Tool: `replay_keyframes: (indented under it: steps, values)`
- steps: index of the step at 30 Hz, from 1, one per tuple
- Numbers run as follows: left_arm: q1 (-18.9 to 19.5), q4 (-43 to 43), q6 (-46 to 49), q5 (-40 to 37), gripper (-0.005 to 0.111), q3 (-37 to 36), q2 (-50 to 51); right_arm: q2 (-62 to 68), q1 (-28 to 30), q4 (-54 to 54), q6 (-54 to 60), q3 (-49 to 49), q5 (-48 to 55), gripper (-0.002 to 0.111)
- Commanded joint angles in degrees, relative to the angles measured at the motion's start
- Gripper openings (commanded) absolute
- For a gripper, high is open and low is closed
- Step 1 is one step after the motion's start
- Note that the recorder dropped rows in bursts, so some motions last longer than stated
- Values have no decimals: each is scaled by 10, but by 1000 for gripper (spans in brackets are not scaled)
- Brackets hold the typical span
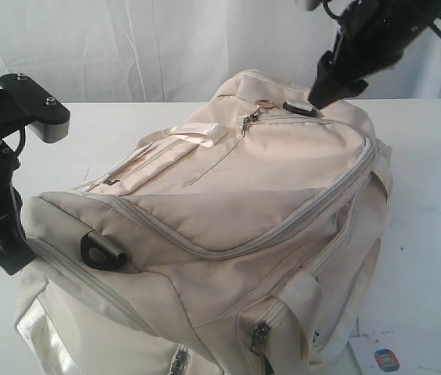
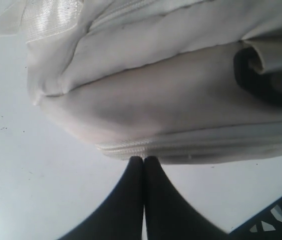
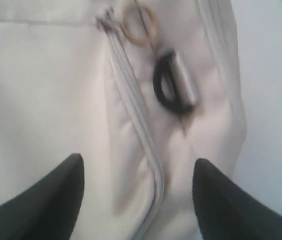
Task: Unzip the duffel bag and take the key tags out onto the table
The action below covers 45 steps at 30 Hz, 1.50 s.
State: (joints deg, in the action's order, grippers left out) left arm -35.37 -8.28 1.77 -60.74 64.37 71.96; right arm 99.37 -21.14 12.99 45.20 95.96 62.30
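Fingers (image 2: 123, 205) of the left gripper (image 2: 143, 161) are pressed together. Their tips stand at the lower seam of the large cream fabric duffel bag (image 1: 228, 203), at its near end; whether they touch the cloth or stop just beside it cannot be told. This bag lies across the wide white table (image 1: 431, 195), and its long pale main zip (image 1: 282, 230) is closed along all the length that shows. On the near end sits a black plastic D-ring (image 1: 99, 250). Beside the near right corner of the bag lies a white paper card with a red-blue logo (image 1: 384, 358).

At the far end, the right gripper (image 3: 138, 160) stands over the bag with its black fingers (image 3: 51, 205) spread apart and empty. A pale zip line (image 3: 143, 135) runs between them. Beyond the tips lie a second black D-ring (image 3: 170, 85) and a small golden metal ring (image 3: 138, 22).
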Motion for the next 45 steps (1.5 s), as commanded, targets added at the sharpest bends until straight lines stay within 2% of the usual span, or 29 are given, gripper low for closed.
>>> replay_keyframes:
  steps: [1, 3, 9, 19, 25, 39, 45]
  values:
    - [-1, 12, -1, -8, 0, -3, -7, 0, -31, 92, 270, 7, -86, 59]
    - [-1, 12, -1, -8, 0, -3, -7, 12, -47, 88, 319, 7, -128, 59]
    - [-1, 14, -1, -7, 0, -3, -7, 64, -62, 59, 346, 7, -209, 59]
    - [-2, 20, -1, -3, 0, -3, -7, 114, -62, 43, 345, 7, -216, 59]
    - [-2, 21, -1, -4, 0, -3, -7, 121, -62, -16, 345, 7, -217, 59]
    - [-2, 23, -1, -4, 0, -3, -7, 149, -62, -8, 341, 7, -242, 59]
    - [-2, 25, -1, -4, 0, -3, -7, 159, -62, 7, 340, 7, -242, 48]
